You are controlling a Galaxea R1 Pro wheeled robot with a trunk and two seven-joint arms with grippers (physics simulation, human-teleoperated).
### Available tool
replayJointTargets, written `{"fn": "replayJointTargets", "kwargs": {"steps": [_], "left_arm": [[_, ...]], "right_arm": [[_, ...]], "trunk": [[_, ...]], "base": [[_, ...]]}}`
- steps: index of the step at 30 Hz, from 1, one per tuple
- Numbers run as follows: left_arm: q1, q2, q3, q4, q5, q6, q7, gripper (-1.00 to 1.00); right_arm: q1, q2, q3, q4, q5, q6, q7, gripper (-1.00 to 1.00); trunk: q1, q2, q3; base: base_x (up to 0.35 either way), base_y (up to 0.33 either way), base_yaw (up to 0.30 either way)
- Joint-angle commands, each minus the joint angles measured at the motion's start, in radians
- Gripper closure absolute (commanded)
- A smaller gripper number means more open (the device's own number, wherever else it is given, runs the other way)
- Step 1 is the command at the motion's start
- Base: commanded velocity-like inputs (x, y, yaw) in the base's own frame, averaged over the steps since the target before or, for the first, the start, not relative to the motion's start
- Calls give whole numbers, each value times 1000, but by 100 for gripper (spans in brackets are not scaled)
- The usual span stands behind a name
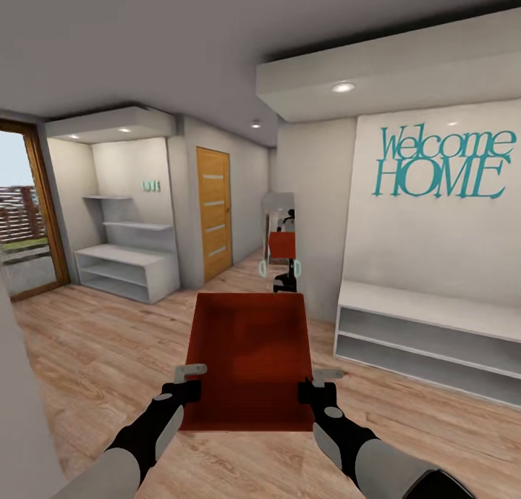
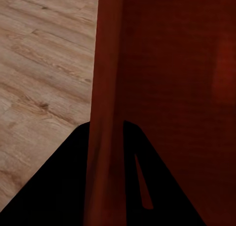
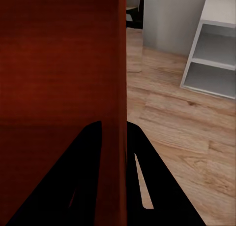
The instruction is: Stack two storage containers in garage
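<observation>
One orange-red storage container (image 1: 250,354), open side up, hangs level in front of me above the light wood plank floor. My left gripper (image 1: 187,383) is shut on its left wall near the close corner. My right gripper (image 1: 315,384) is shut on its right wall. In the left wrist view the thin red wall (image 2: 105,88) runs between the dark fingers of the left gripper (image 2: 105,132). The right wrist view has the other wall (image 3: 110,63) pinched in the right gripper (image 3: 114,127).
I am in a wood-floored hallway. A low white shelf bench (image 1: 427,340) stands at the right under a "Welcome HOME" sign (image 1: 443,162). White shelves (image 1: 126,267) and a glass door (image 1: 22,216) are at the left. A wooden door (image 1: 214,213) and a mirror (image 1: 281,245) lie ahead.
</observation>
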Motion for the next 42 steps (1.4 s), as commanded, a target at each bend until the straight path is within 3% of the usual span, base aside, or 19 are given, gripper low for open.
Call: {"fn": "replayJointTargets", "kwargs": {"steps": [1,19,42], "left_arm": [[-1,21,19,-5,0,6,14,100],[-1,21,19,-5,0,6,14,100],[-1,21,19,-5,0,6,14,100]], "right_arm": [[0,-30,-5,66,-12,-3,0,100],[0,-30,-5,66,-12,-4,0,100],[0,-29,-5,66,-12,-4,0,100]], "trunk": [[1,-1,0],[1,-1,0],[1,-1,0]], "base": [[322,-82,0],[322,-82,18],[322,-7,264]]}}
